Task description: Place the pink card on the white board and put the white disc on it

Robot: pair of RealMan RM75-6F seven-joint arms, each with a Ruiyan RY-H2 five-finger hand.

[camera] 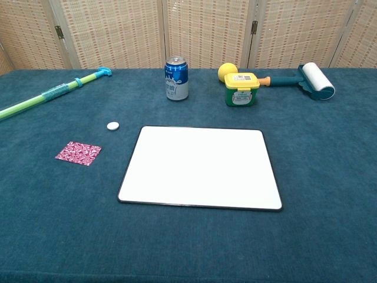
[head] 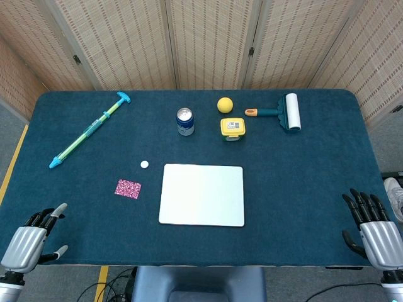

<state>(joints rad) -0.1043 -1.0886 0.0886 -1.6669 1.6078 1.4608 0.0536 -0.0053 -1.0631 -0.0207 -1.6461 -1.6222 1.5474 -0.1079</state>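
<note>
Your bench wears dark teal felt before woven folding screens. The pink card — a speckled square — lies flat left of the glossy white board, the small white disc just beyond it. Your left robot hand and right robot hand rest released at the near edge — fingers apart, holding nothing.

Matt teal cloth table, smooth glossy white board, shiny metal can
</note>
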